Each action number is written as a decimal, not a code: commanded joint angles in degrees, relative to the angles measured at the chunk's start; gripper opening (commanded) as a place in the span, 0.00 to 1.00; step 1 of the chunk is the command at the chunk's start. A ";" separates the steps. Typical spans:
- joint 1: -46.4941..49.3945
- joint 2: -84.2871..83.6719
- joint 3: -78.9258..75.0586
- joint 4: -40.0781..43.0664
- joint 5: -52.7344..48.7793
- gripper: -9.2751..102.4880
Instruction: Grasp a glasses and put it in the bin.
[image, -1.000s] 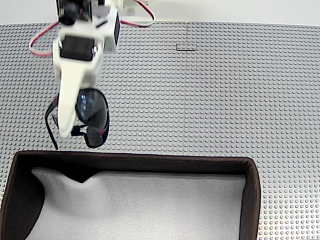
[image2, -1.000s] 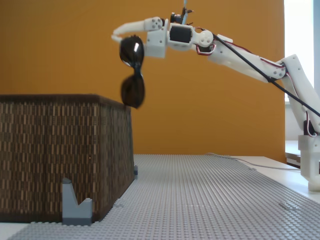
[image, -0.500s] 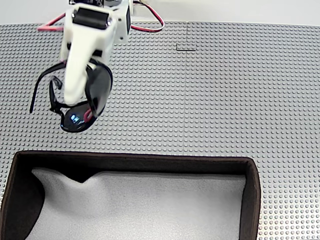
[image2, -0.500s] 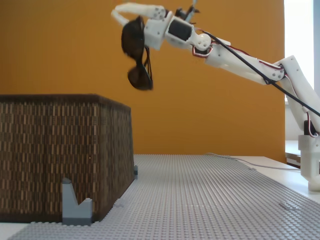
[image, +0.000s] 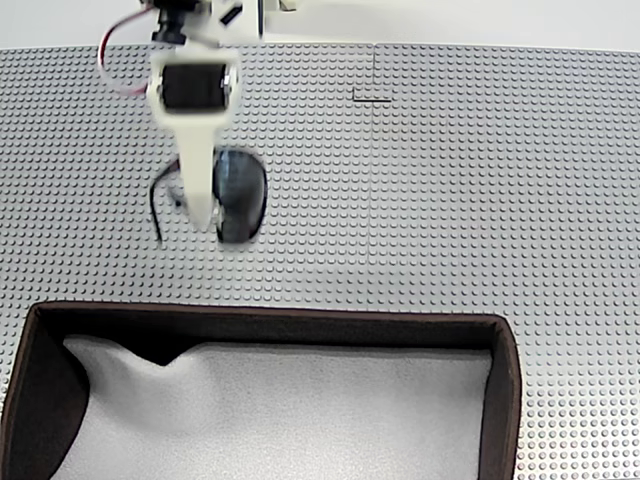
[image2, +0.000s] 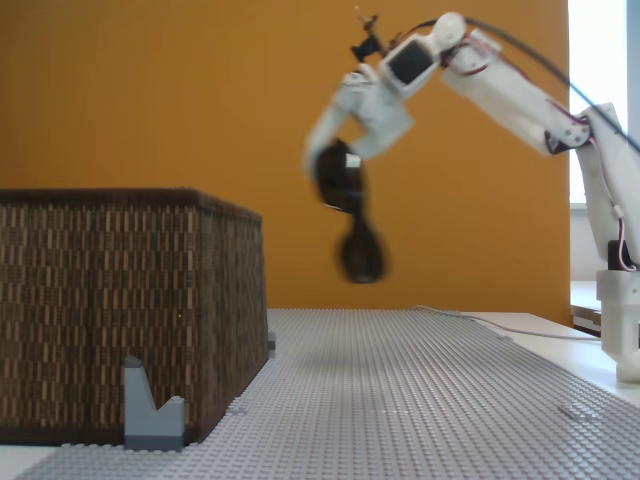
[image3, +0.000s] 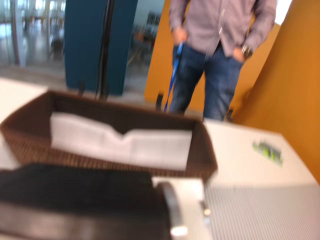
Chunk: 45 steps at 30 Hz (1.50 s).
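Your claw (image: 210, 215) is clamped on the glasses (image: 238, 196) — its long white finger runs down across the frame in the view from above, with one dark lens showing just to the right of it and a thin arm trailing off to the left. From the side view the glasses (image2: 346, 215) hang below the claw (image2: 335, 165) in mid-air, one lens under the other, well clear of the studded grey baseplate (image2: 420, 390) beneath; that dangling posture tells you the grip is on the upper part of the frame only, so the rest swings freely, and the blur there suggests it is moving. Beyond the claw, ahead of its tip, sits the bin (image: 290, 320), its dark woven wall nearest you and white lining (image: 300, 410) inside; the claw is short of that near wall, not over the opening, so opening the fingers here would drop the glasses on the plate. In the side view the bin (image2: 130, 310) stands off to the left with its rim about level with the bottom of the upper lens — you would want more height before crossing. Farthest out, the wrist view shows a person (image3: 220, 55) standing behind the bin (image3: 110, 135).
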 joint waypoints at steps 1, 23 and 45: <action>-0.97 6.59 -1.76 13.71 0.88 0.08; -1.93 24.17 21.18 15.82 -4.48 0.08; 1.49 27.25 45.00 -41.22 -5.62 0.50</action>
